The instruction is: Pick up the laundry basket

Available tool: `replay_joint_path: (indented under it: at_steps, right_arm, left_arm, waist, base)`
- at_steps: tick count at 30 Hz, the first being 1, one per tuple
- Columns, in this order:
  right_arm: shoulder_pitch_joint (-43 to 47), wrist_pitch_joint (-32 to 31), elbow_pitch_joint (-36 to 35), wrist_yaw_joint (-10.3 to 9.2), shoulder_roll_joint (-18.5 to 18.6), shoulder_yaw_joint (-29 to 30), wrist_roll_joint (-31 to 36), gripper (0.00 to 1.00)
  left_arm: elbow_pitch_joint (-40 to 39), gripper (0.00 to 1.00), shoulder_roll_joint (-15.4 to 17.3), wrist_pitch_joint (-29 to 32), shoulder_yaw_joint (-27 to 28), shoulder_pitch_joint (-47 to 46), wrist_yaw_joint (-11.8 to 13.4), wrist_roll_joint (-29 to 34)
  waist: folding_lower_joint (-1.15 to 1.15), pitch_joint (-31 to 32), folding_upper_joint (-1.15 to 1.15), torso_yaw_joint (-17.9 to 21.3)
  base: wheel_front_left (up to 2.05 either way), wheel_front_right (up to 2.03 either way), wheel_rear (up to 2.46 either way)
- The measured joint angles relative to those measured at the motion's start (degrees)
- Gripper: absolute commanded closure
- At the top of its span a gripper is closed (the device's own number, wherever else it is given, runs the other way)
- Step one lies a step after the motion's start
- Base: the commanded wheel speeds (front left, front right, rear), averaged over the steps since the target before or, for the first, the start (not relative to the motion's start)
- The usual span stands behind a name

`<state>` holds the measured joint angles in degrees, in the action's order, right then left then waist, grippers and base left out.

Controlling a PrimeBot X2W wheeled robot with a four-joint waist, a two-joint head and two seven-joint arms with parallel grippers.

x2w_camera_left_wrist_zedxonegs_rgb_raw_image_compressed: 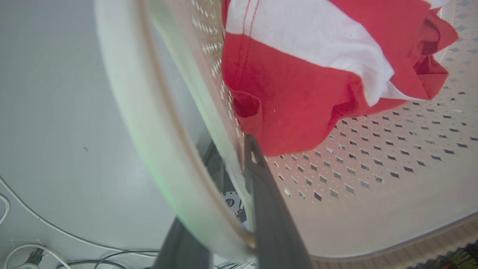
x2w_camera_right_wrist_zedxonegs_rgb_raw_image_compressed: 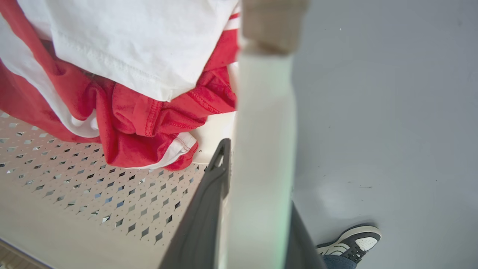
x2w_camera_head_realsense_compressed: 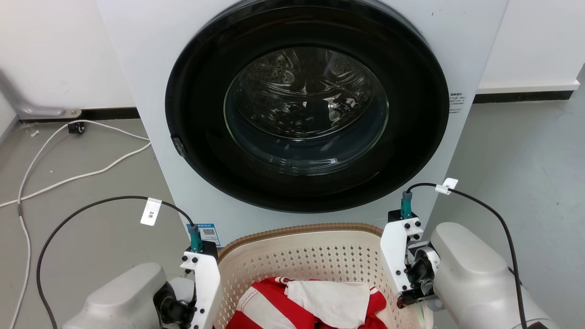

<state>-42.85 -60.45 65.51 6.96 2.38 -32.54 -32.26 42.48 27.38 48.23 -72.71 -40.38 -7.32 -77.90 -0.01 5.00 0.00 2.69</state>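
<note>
The laundry basket (x2w_camera_head_realsense_compressed: 297,231), cream perforated plastic with a brown woven-look rim, sits low in the head view in front of the washing machine. It holds red-and-white clothes (x2w_camera_head_realsense_compressed: 311,301). My left gripper (x2w_camera_head_realsense_compressed: 201,292) is at its left side. In the left wrist view the left gripper (x2w_camera_left_wrist_zedxonegs_rgb_raw_image_compressed: 233,149) straddles the basket's pale rim (x2w_camera_left_wrist_zedxonegs_rgb_raw_image_compressed: 149,123), with one dark finger (x2w_camera_left_wrist_zedxonegs_rgb_raw_image_compressed: 261,194) inside the basket. My right gripper (x2w_camera_head_realsense_compressed: 402,269) is at the right side. The right gripper (x2w_camera_right_wrist_zedxonegs_rgb_raw_image_compressed: 257,157) clamps the white handle (x2w_camera_right_wrist_zedxonegs_rgb_raw_image_compressed: 261,112), one finger (x2w_camera_right_wrist_zedxonegs_rgb_raw_image_compressed: 209,201) inside.
A white front-loading washing machine (x2w_camera_head_realsense_compressed: 137,59) with a shut dark round door (x2w_camera_head_realsense_compressed: 306,114) stands right behind the basket. White cables (x2w_camera_head_realsense_compressed: 68,173) trail over the grey floor on the left. A person's shoe (x2w_camera_right_wrist_zedxonegs_rgb_raw_image_compressed: 351,241) rests on the floor beside the basket's right side.
</note>
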Motion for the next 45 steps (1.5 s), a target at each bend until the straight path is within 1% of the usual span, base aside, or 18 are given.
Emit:
replay_joint_path:
  at_steps: [10,27,45]
  right_arm:
    - [0.01,-0.12,0.08,0.0,0.0,-1.23,-0.18,1.0]
    - [-0.33,0.42,0.59,0.0,0.11,-1.55,-1.51,1.0]
    - [-0.51,0.92,1.03,0.0,0.11,-2.6,-3.43,1.0]
  left_arm:
    - [0.42,1.0,-0.38,2.77,-0.1,-0.49,0.01,-0.49]
    - [0.47,1.0,-0.24,4.13,-0.2,-1.92,0.01,-1.38]
    - [0.92,1.0,-0.15,4.37,-0.25,-2.24,0.01,-1.53]
  waist:
    - [0.01,-0.11,0.0,0.05]
    - [0.01,-1.05,0.0,-0.75]
    - [0.01,-1.0,0.0,-0.66]
  base:
    - [0.0,0.0,0.0]
    - [0.0,0.0,0.0]
    - [0.0,0.0,0.0]
